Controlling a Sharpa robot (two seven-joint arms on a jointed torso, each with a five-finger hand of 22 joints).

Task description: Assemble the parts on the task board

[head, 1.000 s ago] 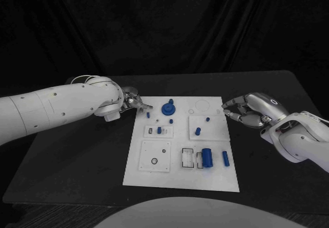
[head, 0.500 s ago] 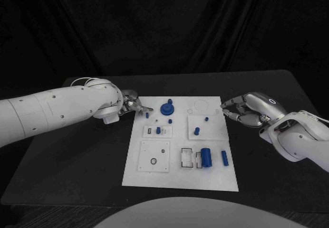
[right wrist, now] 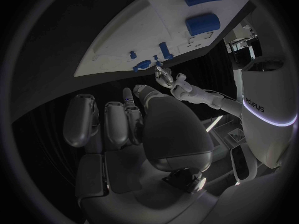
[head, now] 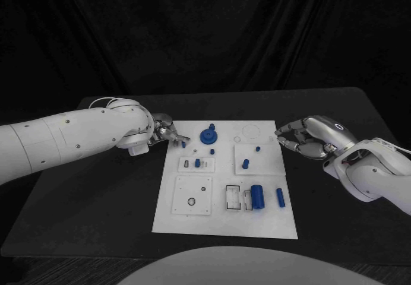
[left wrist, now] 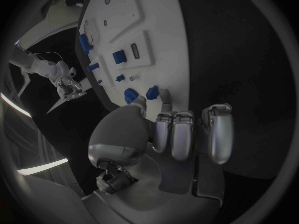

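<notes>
Task board (head: 224, 222): white plate lying flat in the middle of the black table (head: 94, 202), long side running away from the robot.
Board recesses: a square panel with a small ring at near left, a smaller panel with a slot above it, another square panel at right, and a faint circle outline at the far right corner.
Round part (head: 209, 136): blue disc with a short post, standing near the board's far edge, left of centre.
Large cylinder (head: 258, 197): blue, lying in the near right area beside a black-outlined slot.
Thin peg (head: 281, 198): blue, lying just right of the large cylinder.
Small parts: a blue peg (head: 246, 164) on the right panel, a blue piece (head: 199, 162) on the slotted panel, and tinier blue bits around them, too small to tell apart.
Left hand (head: 167, 133): at the board's far left corner; the left wrist view shows its fingertips (left wrist: 167, 107) above a small blue part (left wrist: 152, 92) at the board's edge, a second blue piece just beside it.
Right hand (head: 302, 139): just off the board's right edge near the far corner, fingers curled in, nothing visible in them; the right wrist view shows the same curl.
Writing: the right wrist view shows lettering on the robot's white body, too small to read with certainty.
View difference: the wrist views show the board from its edges, with the other hand beyond it.
</notes>
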